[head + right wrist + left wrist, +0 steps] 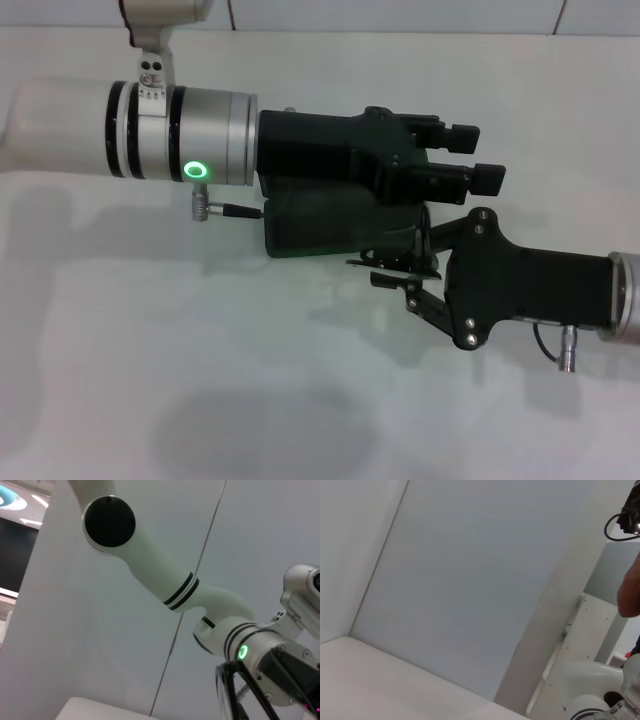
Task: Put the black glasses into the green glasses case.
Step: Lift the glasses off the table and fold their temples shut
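In the head view the green glasses case lies at the middle of the table, partly hidden under my left arm. My left gripper hovers over the case's right end with its fingers apart and nothing between them. My right gripper reaches in from the right, just by the case's near right corner, and is shut on the black glasses. The thin frame and temple arms of the glasses also show close up in the right wrist view.
The white table stretches around the case. My left arm's silver wrist with its green light spans the upper left. A grey wall panel stands behind the table. The left arm shows in the right wrist view.
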Robot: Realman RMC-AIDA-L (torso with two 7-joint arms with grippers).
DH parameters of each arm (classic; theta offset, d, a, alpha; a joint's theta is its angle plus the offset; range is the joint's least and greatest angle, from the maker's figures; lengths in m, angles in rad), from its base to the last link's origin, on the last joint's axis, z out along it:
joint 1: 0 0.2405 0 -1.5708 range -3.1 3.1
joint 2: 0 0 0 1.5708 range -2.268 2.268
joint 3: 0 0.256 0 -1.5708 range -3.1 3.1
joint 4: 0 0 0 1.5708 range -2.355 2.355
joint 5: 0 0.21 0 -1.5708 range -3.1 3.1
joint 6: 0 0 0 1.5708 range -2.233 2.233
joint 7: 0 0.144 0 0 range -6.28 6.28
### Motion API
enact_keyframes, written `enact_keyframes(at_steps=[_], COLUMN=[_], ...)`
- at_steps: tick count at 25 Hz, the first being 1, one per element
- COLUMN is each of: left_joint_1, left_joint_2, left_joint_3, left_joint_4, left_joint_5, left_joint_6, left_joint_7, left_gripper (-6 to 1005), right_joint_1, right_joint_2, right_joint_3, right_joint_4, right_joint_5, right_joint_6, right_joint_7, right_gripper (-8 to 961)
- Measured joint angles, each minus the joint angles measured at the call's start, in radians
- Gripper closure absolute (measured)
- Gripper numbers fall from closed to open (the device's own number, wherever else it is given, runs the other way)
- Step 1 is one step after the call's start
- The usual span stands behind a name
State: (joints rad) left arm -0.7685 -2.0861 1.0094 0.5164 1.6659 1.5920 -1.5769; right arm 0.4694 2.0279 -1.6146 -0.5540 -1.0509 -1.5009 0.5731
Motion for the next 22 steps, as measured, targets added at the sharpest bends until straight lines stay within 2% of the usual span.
enact_keyframes(at_steps=[9, 22], left_joint_1=[-0.003, -0.003], left_joint_2=[-0.002, -0.002], left_joint_3=[0.034, 0.036], left_joint_4=[-0.001, -0.002], left_joint_5=[0.003, 0.003], left_joint_6=[-0.001, -0.003], left_joint_7=[-0.005, -0.007], left_gripper=[271, 271], right_joint_1=[-0.008, -0.019], right_joint_2=[-0.001, 0.0], right_joint_3=[-0.001, 0.013], right_joint_4=[0.0, 0.002], right_joint_5=[0.007, 0.008], right_joint_6=[0.002, 0.002], right_joint_7=[-0.002, -0.003], right_gripper=[833, 829])
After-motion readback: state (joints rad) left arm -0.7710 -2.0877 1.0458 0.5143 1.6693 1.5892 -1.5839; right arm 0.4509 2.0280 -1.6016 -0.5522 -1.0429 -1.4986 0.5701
